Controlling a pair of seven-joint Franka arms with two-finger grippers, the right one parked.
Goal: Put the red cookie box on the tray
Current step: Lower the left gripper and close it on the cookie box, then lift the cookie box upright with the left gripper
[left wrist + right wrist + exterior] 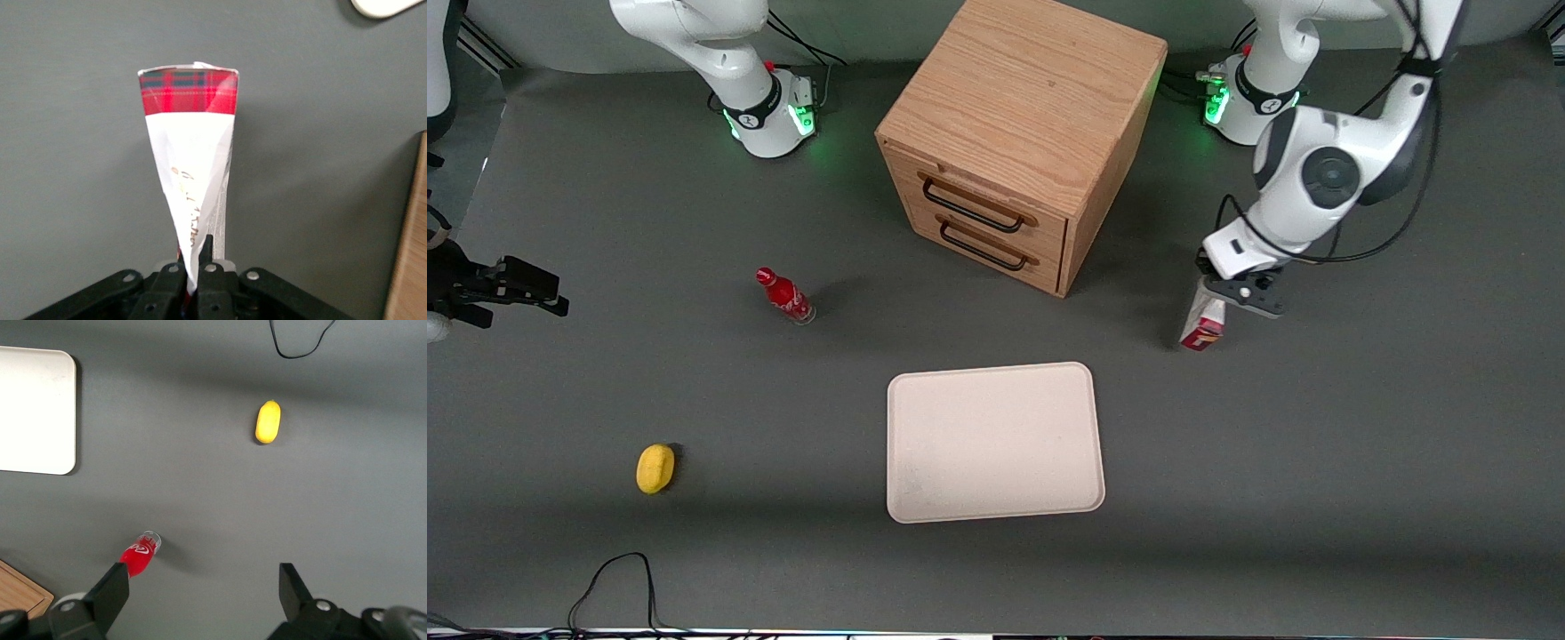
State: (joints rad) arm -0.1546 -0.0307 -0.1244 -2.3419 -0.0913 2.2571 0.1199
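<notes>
My left gripper is shut on the upper end of the red cookie box. The box stands on end below it, beside the drawer cabinet toward the working arm's end of the table. I cannot tell whether its lower end touches the table. In the left wrist view the fingers pinch the box, which shows a white face and a red tartan band at its lower end. The cream tray lies flat and bare, nearer the front camera than the cabinet, apart from the box. Its corner shows in the left wrist view.
A wooden drawer cabinet with two shut drawers stands close beside the gripper; its edge shows in the left wrist view. A small red soda bottle and a yellow lemon-like object lie toward the parked arm's end. A black cable loops near the front edge.
</notes>
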